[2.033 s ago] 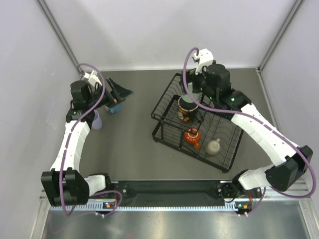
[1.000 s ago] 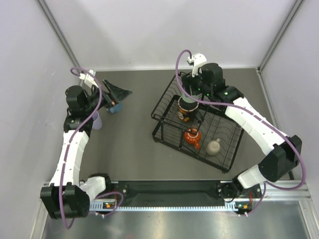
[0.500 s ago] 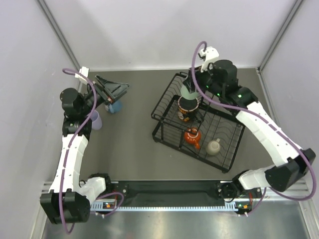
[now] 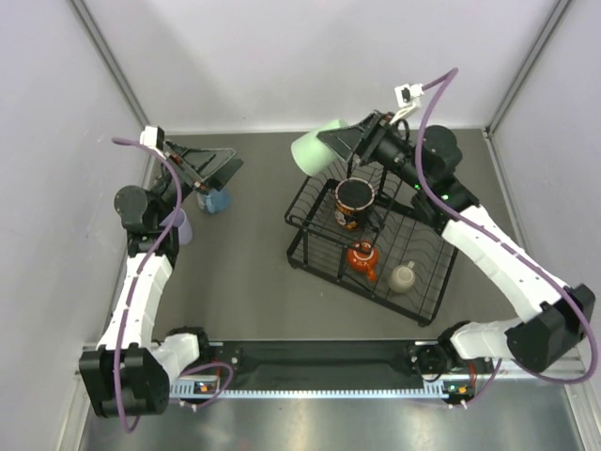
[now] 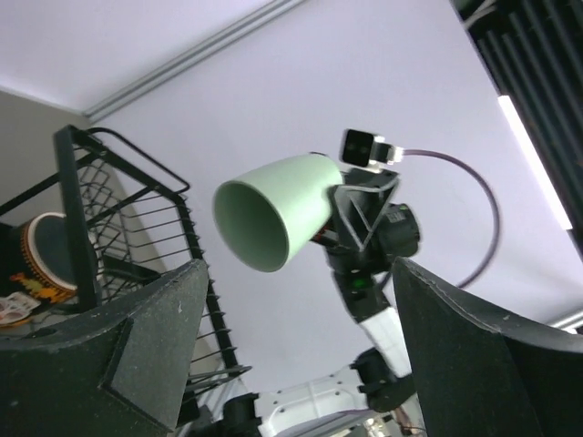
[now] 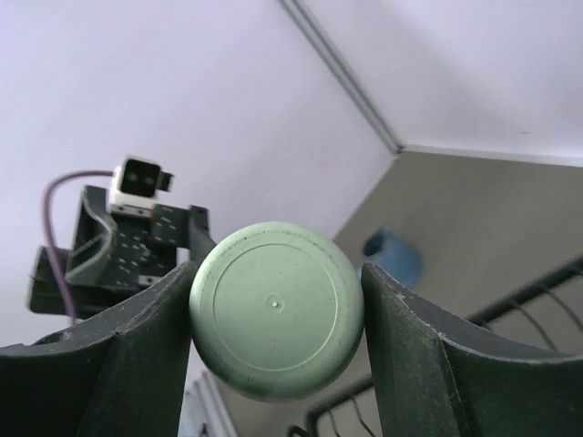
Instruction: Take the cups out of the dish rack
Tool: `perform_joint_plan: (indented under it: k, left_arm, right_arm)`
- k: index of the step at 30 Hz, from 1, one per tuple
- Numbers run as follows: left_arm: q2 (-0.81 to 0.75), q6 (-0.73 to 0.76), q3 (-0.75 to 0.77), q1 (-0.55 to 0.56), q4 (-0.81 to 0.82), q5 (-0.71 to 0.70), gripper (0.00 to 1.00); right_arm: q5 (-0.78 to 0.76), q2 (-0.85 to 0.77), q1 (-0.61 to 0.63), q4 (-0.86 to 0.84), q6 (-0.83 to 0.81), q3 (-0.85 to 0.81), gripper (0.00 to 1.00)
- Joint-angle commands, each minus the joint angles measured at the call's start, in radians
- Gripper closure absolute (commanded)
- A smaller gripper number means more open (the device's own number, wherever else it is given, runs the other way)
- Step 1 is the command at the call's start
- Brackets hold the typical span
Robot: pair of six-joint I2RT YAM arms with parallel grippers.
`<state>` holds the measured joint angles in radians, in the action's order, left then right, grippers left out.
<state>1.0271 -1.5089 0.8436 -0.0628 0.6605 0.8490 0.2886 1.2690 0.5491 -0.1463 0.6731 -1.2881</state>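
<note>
Mint-green tumbler [image 4: 312, 150] & other cups.

Top view: right gripper [image 4: 343, 141] clamps the tumbler by its base. It lies sideways in the air by the dish rack's [image 4: 299, 252] far-left corner, mouth to the left. Red mug [image 4: 357, 199], orange cup [image 4: 362, 256] & beige mug [image 4: 404, 277] sit in the rack. Blue mug [image 4: 216, 200] & lavender tumbler [image 4: 182, 229] stand on the table [image 4: 254, 272] near its far-left corner. Left gripper [image 4: 221, 174] hangs over the blue mug, jaws apart, empty.

Left wrist view: fingers [image 5: 137, 346] spread wide; tumbler mouth faces the cam.

Right wrist view: fingers [image 6: 137, 364] press both sides of the tumbler base.
</note>
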Motion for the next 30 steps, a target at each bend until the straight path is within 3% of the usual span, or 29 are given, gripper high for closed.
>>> perform_joint_plan:
  k: [1,7,14,21,25,27,28,30]
  left_arm:
    - [0.019,-0.183,-0.038,0.004,0.308,0.004,0.13]
    - [0.021,-0.208,-0.06,0.024,0.329,-0.014,0.14]
    - [0.011,-0.195,-0.103,0.047,0.311,-0.05,0.15]
    - [0.025,-0.168,-0.106,0.103,0.292,-0.067,0.27]
    - [0.019,-0.168,-0.113,0.112,0.283,-0.073,0.38]
    - [0.01,-0.134,-0.106,0.116,0.245,-0.071,0.54]
    - [0.008,-0.122,-0.101,0.118,0.21,-0.07,0.59]
    - [-0.007,-0.079,-0.095,0.116,0.16,-0.067,0.9]
  right_arm:
    - [0.069,0.059,0.035,-0.278,0.198,-0.005,1.0]
    - [0.09,0.162,0.081,-0.452,0.304,0.006,1.0]
    - [0.081,0.233,0.129,-0.507,0.325,0.0,1.0]
    - [0.081,0.291,0.182,-0.541,0.338,-0.001,1.0]
    - [0.076,0.3,0.189,-0.53,0.336,0.003,1.0]
    - [0.083,0.3,0.192,-0.538,0.336,0.018,0.99]
    - [0.086,0.299,0.192,-0.555,0.338,0.026,0.91]
    - [0.09,0.285,0.192,-0.562,0.336,0.045,0.78]
